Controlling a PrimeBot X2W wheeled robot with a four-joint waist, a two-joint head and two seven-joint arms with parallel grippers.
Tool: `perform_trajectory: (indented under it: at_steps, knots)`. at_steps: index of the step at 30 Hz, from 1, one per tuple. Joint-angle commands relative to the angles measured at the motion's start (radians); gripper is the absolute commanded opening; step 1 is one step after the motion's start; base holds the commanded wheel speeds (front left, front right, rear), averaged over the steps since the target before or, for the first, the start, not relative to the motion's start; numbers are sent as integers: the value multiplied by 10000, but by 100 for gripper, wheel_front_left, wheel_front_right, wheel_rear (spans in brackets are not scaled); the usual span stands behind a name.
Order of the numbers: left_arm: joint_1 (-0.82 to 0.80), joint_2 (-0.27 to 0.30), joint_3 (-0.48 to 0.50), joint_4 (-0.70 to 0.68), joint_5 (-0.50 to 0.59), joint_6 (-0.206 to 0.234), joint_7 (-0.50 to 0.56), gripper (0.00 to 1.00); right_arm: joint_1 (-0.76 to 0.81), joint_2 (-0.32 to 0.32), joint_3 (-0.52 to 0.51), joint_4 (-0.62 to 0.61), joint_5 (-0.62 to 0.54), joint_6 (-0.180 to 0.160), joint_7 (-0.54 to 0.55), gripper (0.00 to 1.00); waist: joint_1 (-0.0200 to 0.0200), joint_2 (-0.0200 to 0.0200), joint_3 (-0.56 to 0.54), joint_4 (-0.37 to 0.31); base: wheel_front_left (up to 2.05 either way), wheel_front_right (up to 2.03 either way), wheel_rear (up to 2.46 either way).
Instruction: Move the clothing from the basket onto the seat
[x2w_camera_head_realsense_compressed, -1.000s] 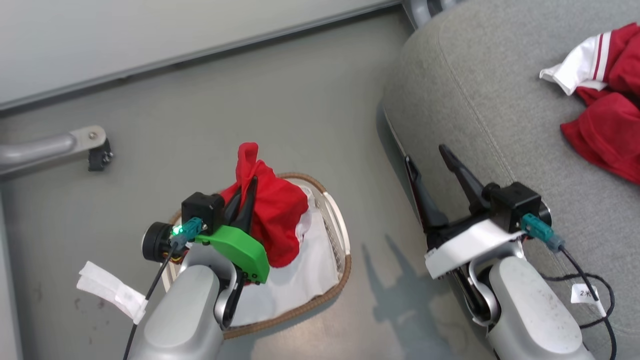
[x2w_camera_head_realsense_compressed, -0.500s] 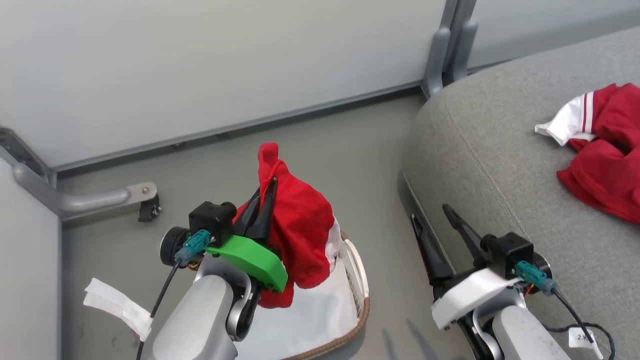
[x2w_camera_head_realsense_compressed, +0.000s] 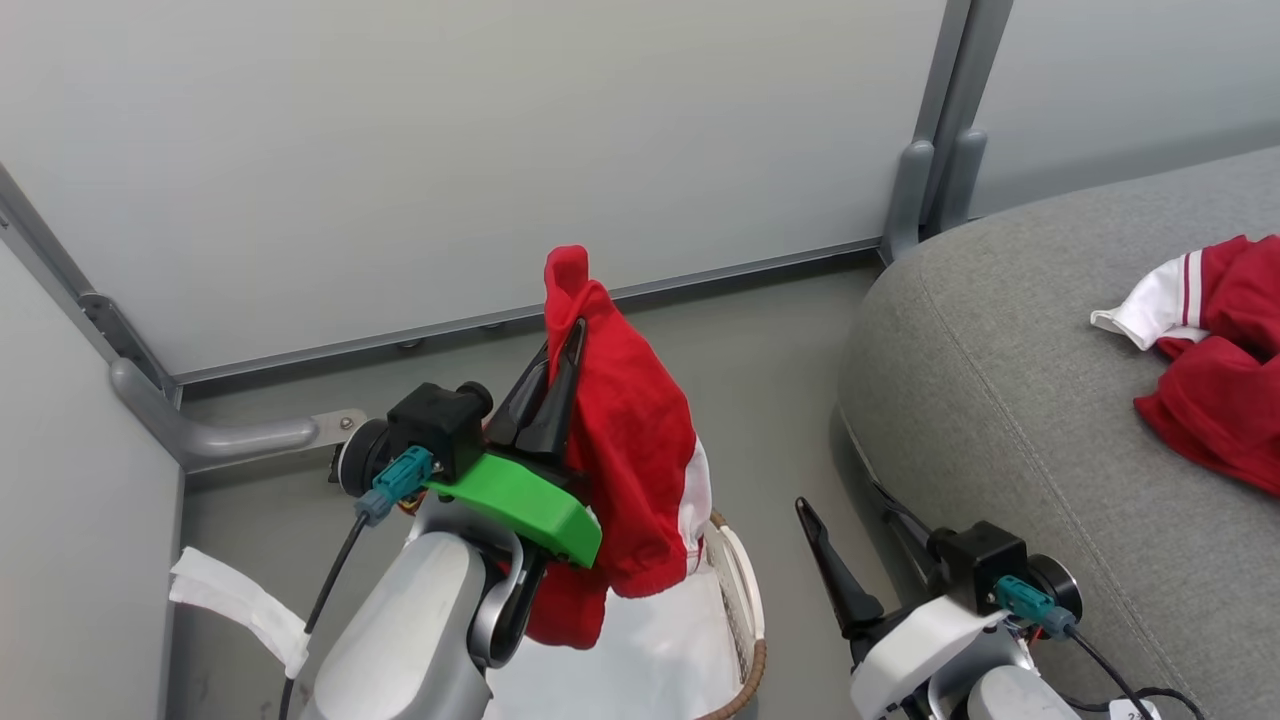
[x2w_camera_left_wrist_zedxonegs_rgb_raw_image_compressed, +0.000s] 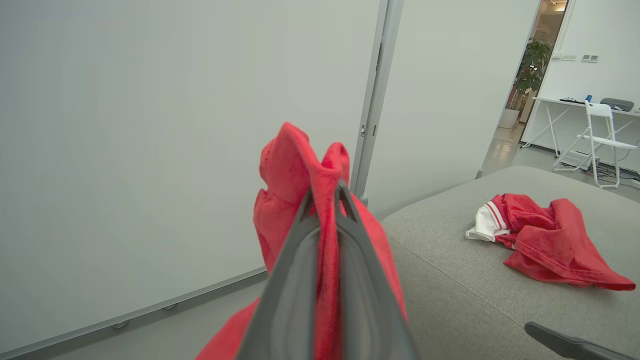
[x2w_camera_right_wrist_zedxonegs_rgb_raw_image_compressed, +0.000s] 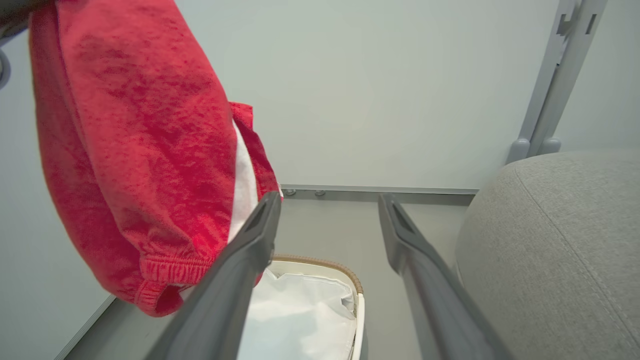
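Left gripper: jaws pinched together on a fold of a red garment. Fabric bunches above the fingertips and drapes down past the green wrist bracket. A white panel shows along the garment's right edge. The garment hangs lifted above the basket; in the right wrist view its hem looks clear of the white liner.

Basket: brown woven rim, standing on the grey floor near a pale wall panel.

Right gripper: jaws spread wide, holding nothing, low between basket and seat.

Seat: grey upholstered cushion, rounded corner, stitched seam. A 2nd red garment lies crumpled on it, its white red-striped cuff at the wall-side end, well apart from both grippers.
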Motion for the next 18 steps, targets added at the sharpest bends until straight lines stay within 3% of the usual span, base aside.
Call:
perform_trajectory:
  at_steps: [1,18]
  knots:
    - [-86,13,-24,-108,-44,-29,-36,0,81,-36,65,45,69,-16,-46,100,1,0,-31,61,0,0,0]
    - [-266,51,-1174,-724,-328,-28,-37,0,-2407,-1897,3616,1046,1339,-16,-46,100,1,0,5,701,0,0,0]
